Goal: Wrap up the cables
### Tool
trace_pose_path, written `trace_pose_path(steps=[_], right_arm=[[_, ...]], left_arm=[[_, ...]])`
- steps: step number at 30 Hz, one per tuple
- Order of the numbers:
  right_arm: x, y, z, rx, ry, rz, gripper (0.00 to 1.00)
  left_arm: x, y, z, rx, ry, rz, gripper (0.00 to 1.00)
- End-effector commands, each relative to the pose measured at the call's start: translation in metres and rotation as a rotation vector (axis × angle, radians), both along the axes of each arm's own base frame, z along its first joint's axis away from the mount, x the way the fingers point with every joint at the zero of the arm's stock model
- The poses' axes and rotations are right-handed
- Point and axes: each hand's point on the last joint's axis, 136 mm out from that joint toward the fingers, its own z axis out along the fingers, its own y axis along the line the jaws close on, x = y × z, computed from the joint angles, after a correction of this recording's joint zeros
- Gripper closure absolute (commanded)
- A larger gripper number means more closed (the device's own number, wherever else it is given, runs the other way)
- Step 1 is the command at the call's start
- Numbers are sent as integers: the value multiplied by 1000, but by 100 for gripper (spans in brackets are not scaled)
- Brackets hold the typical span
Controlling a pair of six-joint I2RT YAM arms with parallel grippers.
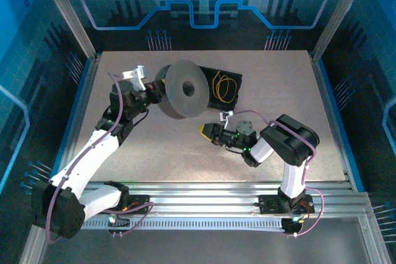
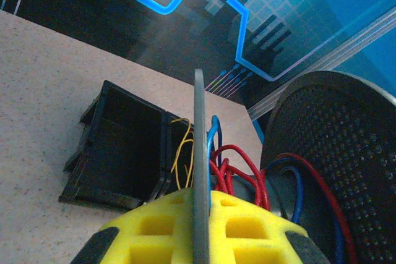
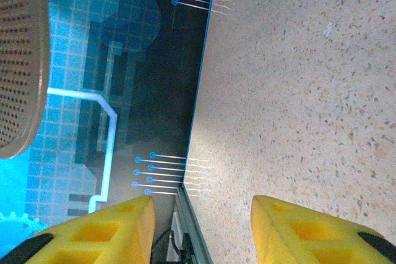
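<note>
A grey spool [image 1: 184,89] is held up in the air over the table's middle back, and my left gripper [image 1: 158,91] is shut on one of its flanges. In the left wrist view the thin flange [image 2: 201,153] runs straight between the yellow fingers of that gripper [image 2: 201,227]. A red cable [image 2: 244,156] and a blue cable [image 2: 213,134] loop loosely round the hub beside the other flange [image 2: 334,171]. A yellow cable [image 2: 182,153] lies coiled in a black box [image 2: 117,153] behind. My right gripper [image 1: 203,130] hangs open and empty just in front of the spool, and nothing is between its jaws [image 3: 203,227].
The black box [image 1: 226,88] with the yellow cable [image 1: 224,86] sits right of the spool. Speckled table [image 3: 297,91] spreads under the right gripper. A flange of the spool [image 3: 18,60] shows at the left of the right wrist view. Metal rails frame the table.
</note>
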Motion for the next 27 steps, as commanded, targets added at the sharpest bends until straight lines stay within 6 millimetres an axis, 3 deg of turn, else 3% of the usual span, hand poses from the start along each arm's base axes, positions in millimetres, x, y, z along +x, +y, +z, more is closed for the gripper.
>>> trace_pose_path(steps=[1,6,11,13,17,19,21,27], right_arm=[[-6,-5,17,-7,-112,35,53],[-19,-1,35,-88,-224,128,52],[-36,-7,70,-370,-487,180,48],[-43,-11,91,-493,-627,182,45],[-58,-12,142,-498,-816,214,44],[-67,-12,161,-587,-985,216,44],[-76,-12,172,-731,-1209,230,44],[-71,-15,184,-1154,-1639,224,46]], left_arm=[[-8,6,37,62,-82,0,100],[-7,12,19,200,-7,3,100],[-4,16,0,350,77,7,100],[-3,15,-7,411,100,3,100],[-2,4,-18,491,135,-28,100],[-2,-6,-24,519,151,-67,100],[-3,-16,-30,562,175,-107,100],[-5,-27,-47,708,239,-159,100]])
